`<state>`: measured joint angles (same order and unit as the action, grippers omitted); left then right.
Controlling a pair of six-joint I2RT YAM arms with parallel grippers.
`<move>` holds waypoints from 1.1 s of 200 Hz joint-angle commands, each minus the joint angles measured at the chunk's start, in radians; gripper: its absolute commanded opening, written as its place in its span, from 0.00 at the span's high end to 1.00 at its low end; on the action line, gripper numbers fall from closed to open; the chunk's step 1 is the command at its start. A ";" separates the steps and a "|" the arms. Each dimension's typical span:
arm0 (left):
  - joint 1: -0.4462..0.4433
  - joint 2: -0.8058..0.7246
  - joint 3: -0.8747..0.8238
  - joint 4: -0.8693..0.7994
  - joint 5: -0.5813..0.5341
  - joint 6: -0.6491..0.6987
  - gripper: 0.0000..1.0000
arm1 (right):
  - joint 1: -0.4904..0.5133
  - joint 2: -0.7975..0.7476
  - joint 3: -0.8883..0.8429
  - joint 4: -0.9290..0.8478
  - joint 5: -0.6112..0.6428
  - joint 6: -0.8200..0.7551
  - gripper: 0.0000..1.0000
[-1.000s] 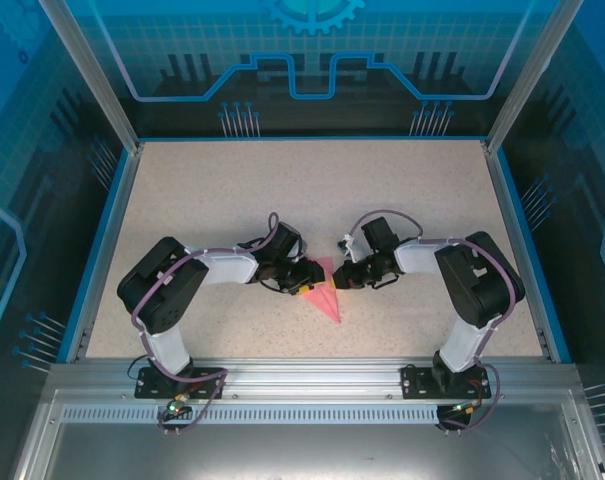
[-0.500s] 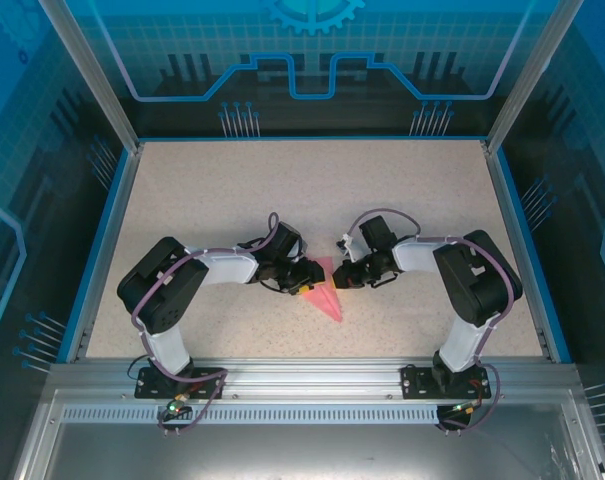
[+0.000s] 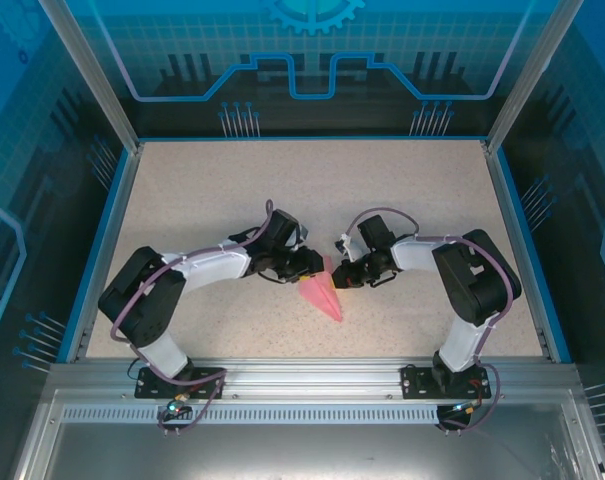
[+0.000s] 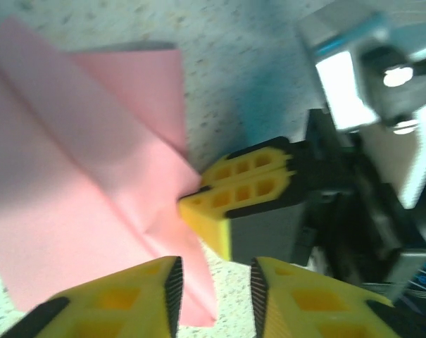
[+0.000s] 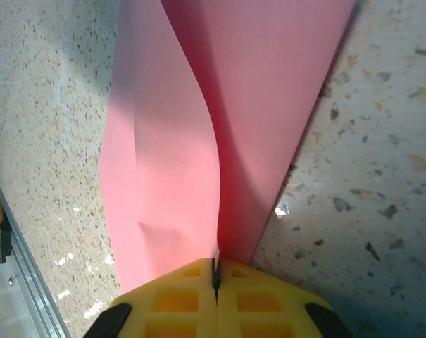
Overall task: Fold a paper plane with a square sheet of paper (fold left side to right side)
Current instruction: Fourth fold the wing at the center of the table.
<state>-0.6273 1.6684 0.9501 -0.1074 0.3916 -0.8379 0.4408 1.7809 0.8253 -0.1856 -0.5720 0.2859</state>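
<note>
The pink paper (image 3: 325, 296) lies mid-table as a narrow pointed dart, tip toward the near edge. In the right wrist view the folded paper (image 5: 220, 120) rises from the table with its centre crease pinched between the yellow fingers of my right gripper (image 5: 215, 273), which is shut on it. My right gripper (image 3: 340, 279) sits at the dart's wide far end. My left gripper (image 3: 317, 268) stands just left of it. In the left wrist view the left gripper (image 4: 213, 282) is open, the paper's (image 4: 79, 183) edge by its left finger (image 4: 128, 296), the right gripper's fingers (image 4: 241, 186) just ahead.
The speckled beige table (image 3: 222, 200) is ringed by a blue rim (image 3: 102, 240) and transparent blue walls. An aluminium rail (image 3: 312, 375) with both arm bases runs along the near edge. Both arms' elbows bend outward, left (image 3: 142, 290) and right (image 3: 482, 275).
The left arm has stretched out, its elbow dropping left while its gripper shifted slightly up and right, off the paper's left edge. The right gripper has held its place on the paper.
</note>
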 commanded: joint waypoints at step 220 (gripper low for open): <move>0.006 0.260 -0.026 0.033 0.017 0.022 0.77 | 0.027 -0.080 0.048 -0.140 0.115 -0.024 0.77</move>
<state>-0.6209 1.8961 0.9798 -0.0208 0.4408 -0.8288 0.4675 1.7660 0.8597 -0.2520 -0.5156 0.2630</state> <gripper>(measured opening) 0.236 0.192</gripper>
